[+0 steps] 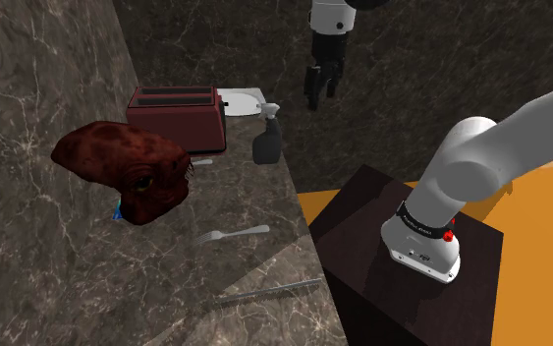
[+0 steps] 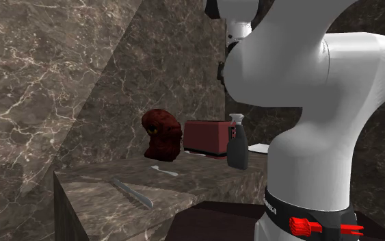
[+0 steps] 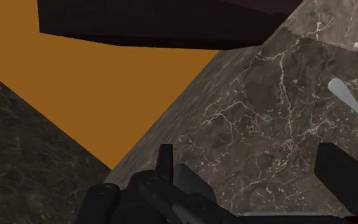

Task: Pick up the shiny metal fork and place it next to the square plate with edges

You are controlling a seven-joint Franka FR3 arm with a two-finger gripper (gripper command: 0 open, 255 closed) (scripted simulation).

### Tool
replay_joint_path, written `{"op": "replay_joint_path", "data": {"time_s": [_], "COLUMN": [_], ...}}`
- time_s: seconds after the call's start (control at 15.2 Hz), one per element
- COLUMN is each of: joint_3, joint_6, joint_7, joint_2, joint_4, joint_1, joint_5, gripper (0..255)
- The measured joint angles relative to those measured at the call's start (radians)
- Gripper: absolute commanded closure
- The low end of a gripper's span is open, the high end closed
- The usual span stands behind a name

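You could see little of the white plate (image 1: 246, 99). The red toaster (image 1: 178, 118) covered its 9 o'clock side, and the dark spray bottle (image 1: 267, 140) stood just in front of it at 5 o'clock. In the second exterior view the white arm (image 2: 300, 89) blocked most of that end of the table (image 1: 249, 192). Something blue (image 1: 117, 209) peeped from under the dark red lump (image 1: 122, 167), too small for you to name. A long grey bar (image 1: 269, 291) lay near the table's front edge, and you could not tell what it was.

The fork (image 1: 233, 234), pale and shiny, lay flat on the bare marble, touching nothing, at 4 o'clock from the lump and between it and the bar. In the wrist view it ran out of the picture just past one finger.

Your tool (image 1: 321, 98) hung high above the table's far corner. Its fingers stood apart and gripped nothing. In the shoulder view the fork lay at 7 o'clock from it, well apart.
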Motion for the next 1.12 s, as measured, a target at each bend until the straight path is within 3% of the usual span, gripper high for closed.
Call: {"op": "replay_joint_path", "data": {"time_s": [0.46,1.12], "joint_3": [0.044,0.125], "joint_6": [0.191,0.410], "joint_7": [-0.088,-0.208], "joint_2": [0.191,0.497], "joint_4": [-0.017,0.050], "joint_1": [0.075,0.172], "joint_5": [0.050,0.097], "gripper": [0,0]}}
